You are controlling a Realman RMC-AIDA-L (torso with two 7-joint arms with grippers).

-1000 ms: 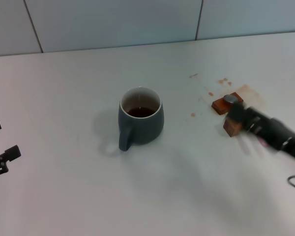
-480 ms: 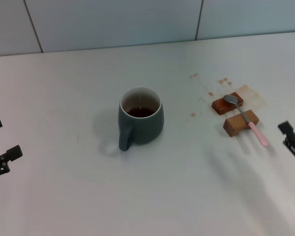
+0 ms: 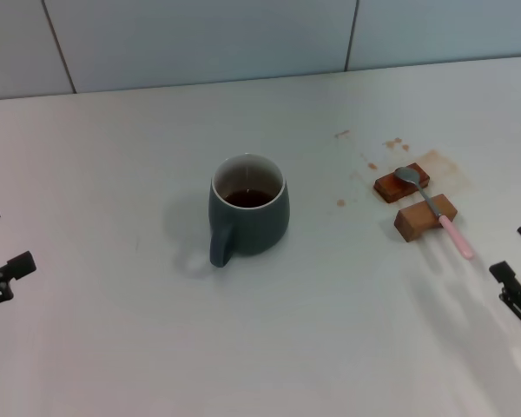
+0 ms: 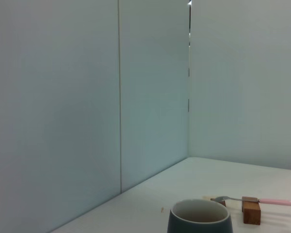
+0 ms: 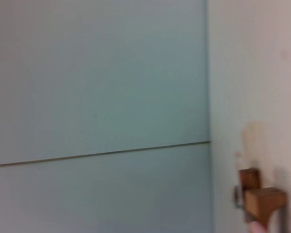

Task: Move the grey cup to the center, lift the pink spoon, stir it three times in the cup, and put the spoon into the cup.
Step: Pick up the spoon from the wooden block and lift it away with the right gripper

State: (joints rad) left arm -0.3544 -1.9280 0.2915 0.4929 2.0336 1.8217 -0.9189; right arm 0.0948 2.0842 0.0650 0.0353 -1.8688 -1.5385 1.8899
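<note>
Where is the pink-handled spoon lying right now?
In the head view, the slim pink-handled metal spoon lies on the robot's right, resting across two small brown wooden blocks, well right of the blue-grey ceramic mug; neither end effector touches it.

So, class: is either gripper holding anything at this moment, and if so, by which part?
Nothing is held. The left gripper and right gripper are open at the table's edges; the pink spoon lies across the wooden blocks.

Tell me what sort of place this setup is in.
Probably a lab or test bench staged as a drinks corner: a bare white table against plain pale wall panels, a blue-grey ceramic mug of dark liquid, a pink-handled metal spoon on brown wooden blocks, and brown spill stains.
</note>
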